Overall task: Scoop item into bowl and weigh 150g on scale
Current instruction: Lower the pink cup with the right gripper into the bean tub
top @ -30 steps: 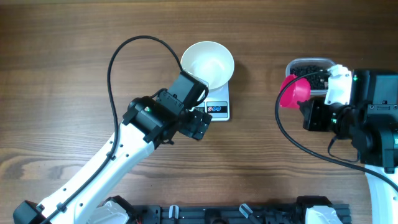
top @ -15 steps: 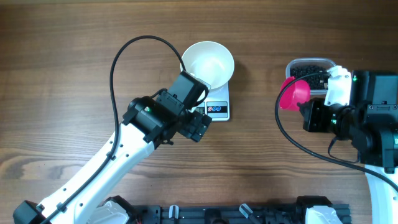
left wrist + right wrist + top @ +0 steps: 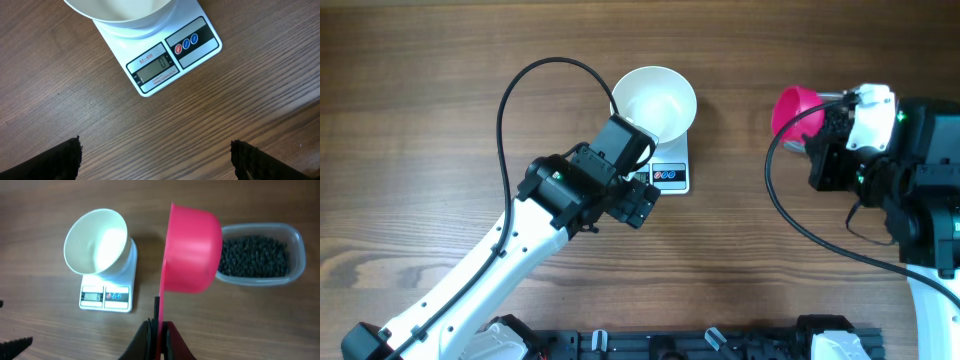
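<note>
The bowl (image 3: 653, 102) sits on the scale (image 3: 670, 176). Well to its right, beads (image 3: 252, 256) lie in a tub (image 3: 298, 242), with a scoop (image 3: 792, 108) at the tub's left end.

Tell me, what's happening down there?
Left tool open near scale. Right tool shut on pink scoop, by tub of black beads. White bowl on scale, empty. Nothing between scoop and bowl.

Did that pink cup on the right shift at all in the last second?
Yes. In the overhead view the pink scoop moved upward, away from the robot: it was level with the scale, and is now level with the bowl.
</note>
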Tool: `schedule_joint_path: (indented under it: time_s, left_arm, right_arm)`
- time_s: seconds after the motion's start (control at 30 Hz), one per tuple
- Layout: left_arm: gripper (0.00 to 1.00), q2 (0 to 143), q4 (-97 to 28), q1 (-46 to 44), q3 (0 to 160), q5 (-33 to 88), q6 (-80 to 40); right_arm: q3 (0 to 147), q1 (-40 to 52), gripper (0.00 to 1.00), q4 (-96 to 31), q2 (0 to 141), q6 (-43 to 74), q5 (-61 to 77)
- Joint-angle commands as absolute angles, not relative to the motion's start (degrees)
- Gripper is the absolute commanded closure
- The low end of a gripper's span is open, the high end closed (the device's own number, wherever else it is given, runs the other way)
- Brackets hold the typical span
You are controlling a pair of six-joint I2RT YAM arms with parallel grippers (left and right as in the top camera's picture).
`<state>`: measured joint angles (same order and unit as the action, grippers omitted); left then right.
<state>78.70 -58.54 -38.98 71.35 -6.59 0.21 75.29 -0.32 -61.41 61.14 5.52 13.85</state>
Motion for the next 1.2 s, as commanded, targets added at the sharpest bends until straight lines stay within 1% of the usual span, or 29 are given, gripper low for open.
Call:
schedule_joint_path:
  time_s: [0.0,0.13,0.27,0.4,0.53,0.73,0.97,1.17]
  left_arm:
    - [0.0,78.7,-58.6,-38.7,70.8,-6.9,1.3]
    - [0.0,78.7,-58.6,-38.7,70.8,-6.9,1.3]
    - [0.0,78.7,-58.6,-38.7,70.8,-6.9,1.3]
    - [0.0,78.7,-58.6,-38.7,70.8,-6.9,1.3]
    - [0.0,78.7,-58.6,-38.7,70.8,-6.9,1.3]
    - [0.0,78.7,-58.6,-38.7,70.8,-6.9,1.3]
    - [0.0,78.7,-58.6,-38.7,70.8,-6.9,1.3]
    - [0.0,78.7,-58.6,-38.7,70.8,-6.9,1.3]
  right_arm:
    - [76.0,-0.3,0.96,-60.6,60.5,5.9,12.1]
    - [76.0,-0.3,0.96,-60.1,60.8,5.6,1.5]
    - [77.9,-0.3,0.96,-62.3,65.8,4.2,-3.3]
    - [88.1,-0.3,0.96,-69.6,77.4,2.5,-9.7]
    - [96.7,-0.3,0.96,-74.1,86.3,-0.2,-16.4]
    - [97.2,-0.3,0.96,-74.1,95.0,-3.0,-20.3]
    - [97.2,-0.3,0.96,-68.6,99.5,-10.4,-20.6]
    - [97.1,-0.3,0.96,-68.1,102.0,-10.5,-21.0]
